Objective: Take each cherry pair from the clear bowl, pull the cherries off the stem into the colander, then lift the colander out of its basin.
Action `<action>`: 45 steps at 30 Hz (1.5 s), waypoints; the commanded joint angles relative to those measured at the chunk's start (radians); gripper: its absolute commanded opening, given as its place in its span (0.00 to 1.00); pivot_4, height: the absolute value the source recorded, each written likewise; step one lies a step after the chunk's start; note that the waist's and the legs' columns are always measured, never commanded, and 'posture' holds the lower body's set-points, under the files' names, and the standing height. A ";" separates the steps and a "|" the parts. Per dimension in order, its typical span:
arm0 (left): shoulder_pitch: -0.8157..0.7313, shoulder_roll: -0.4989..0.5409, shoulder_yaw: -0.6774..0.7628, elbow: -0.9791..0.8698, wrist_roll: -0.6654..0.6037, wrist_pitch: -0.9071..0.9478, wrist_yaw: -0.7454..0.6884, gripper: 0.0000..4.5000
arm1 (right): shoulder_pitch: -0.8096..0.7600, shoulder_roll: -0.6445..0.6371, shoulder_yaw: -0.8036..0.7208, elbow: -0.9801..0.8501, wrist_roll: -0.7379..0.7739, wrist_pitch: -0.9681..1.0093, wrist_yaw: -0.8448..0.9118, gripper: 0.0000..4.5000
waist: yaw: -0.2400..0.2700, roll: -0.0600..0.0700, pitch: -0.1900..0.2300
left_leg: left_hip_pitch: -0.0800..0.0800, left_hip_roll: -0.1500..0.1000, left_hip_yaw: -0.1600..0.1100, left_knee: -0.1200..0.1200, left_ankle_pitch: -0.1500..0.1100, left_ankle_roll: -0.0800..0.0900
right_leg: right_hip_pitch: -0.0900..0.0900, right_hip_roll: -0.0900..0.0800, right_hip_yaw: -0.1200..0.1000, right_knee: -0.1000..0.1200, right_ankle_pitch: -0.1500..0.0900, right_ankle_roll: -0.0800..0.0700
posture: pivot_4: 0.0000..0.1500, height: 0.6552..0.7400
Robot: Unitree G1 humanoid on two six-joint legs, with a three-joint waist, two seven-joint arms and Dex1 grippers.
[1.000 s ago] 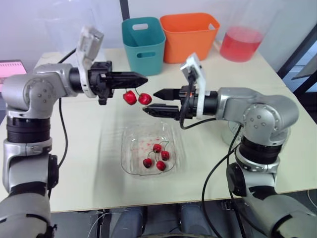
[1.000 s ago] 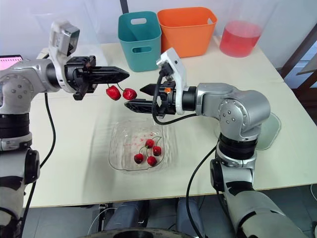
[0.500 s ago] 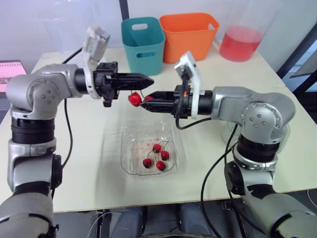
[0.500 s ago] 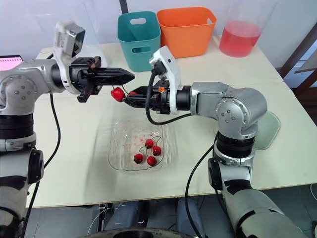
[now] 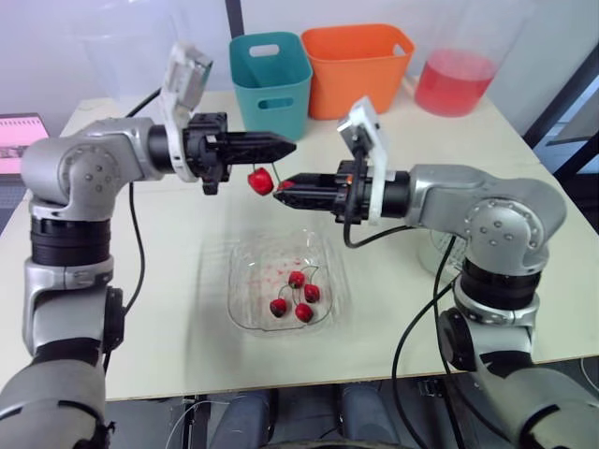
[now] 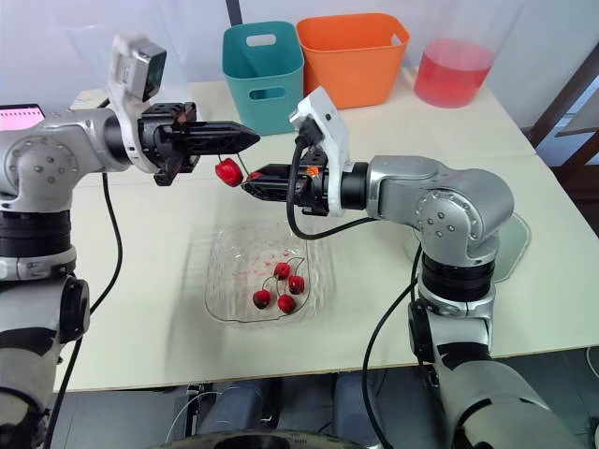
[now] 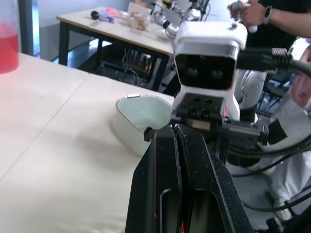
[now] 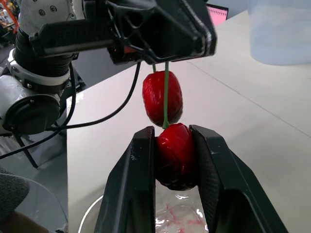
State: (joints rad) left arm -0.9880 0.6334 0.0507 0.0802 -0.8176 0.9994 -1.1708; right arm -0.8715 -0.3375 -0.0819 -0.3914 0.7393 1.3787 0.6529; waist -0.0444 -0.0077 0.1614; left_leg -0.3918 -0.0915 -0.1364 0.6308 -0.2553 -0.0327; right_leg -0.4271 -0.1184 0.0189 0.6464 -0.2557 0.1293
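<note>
Holding a cherry pair in mid-air between both arms, above the far edge of the clear bowl (image 5: 255, 265).

- Left gripper (image 5: 284, 147): fingers pressed together on the top of the green stem (image 8: 165, 92), pointing toward the robot's right.
- Right gripper (image 5: 280, 184): pointing toward the left one, just below it. Its 2 fingers are clamped on 1 cherry of the pair, the gripped cherry (image 8: 175, 154), one finger on each side.
- The free cherry (image 5: 260, 181) hangs off the stem just beside the right gripper's tips, touching neither finger as far as the right wrist view shows.
- Bowl sits on the pale table (image 5: 178, 309), near the front edge. 4 loose cherries (image 5: 296, 295) lie inside, bunched toward its near side, with red smears on the bottom.
- Colander (image 7: 139, 119): pale, upright on the table, beyond the right arm in the left wrist view.
- Far side of the table: teal bin (image 5: 271, 82), orange bin (image 5: 357, 65) touching it, red-filled container (image 5: 456, 79) further right.
</note>
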 commanded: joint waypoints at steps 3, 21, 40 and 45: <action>-0.051 0.008 0.060 -0.005 -0.029 -0.008 0.016 0.00 | 0.036 -0.045 0.040 -0.026 0.026 -0.010 -0.005 0.25 | 0.000 0.000 0.000 | 0.000 0.000 0.000 0.000 0.000 0.000 | 0.000 0.000 0.000 0.000 0.000 0.000 | 1.00 1.00; 0.096 -0.003 0.016 -0.110 0.046 -0.097 0.071 0.00 | 0.398 -0.569 -0.360 0.038 -0.096 -0.303 0.069 0.25 | 0.034 -0.001 0.000 | 0.000 0.000 0.004 0.000 -0.001 0.001 | 0.001 0.000 0.000 -0.005 0.000 0.000 | 1.00 1.00; 0.118 -0.038 0.013 -0.098 0.048 -0.130 0.082 0.00 | 0.629 -0.599 -0.355 0.306 -0.274 -0.646 0.069 0.80 | 0.031 -0.001 0.000 | 0.001 0.001 0.008 0.001 -0.001 0.002 | 0.002 0.000 0.002 -0.006 0.000 0.000 | 1.00 1.00; 0.109 -0.029 0.022 -0.079 0.058 -0.147 0.080 0.00 | 0.555 -0.601 -0.407 0.283 -0.202 -0.597 0.065 0.90 | 0.031 -0.001 0.000 | 0.001 0.001 0.008 0.001 -0.001 0.001 | 0.002 0.000 0.002 -0.006 0.000 0.000 | 1.00 1.00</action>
State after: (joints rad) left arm -0.8560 0.5888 0.0324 0.0045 -0.7536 0.8755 -1.0876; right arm -0.2736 -0.9223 -0.4256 -0.0726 0.4969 0.7691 0.7213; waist -0.0139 -0.0087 0.1616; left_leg -0.3903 -0.0900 -0.1284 0.6316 -0.2560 -0.0312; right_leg -0.4249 -0.1183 0.0211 0.6406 -0.2557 0.1294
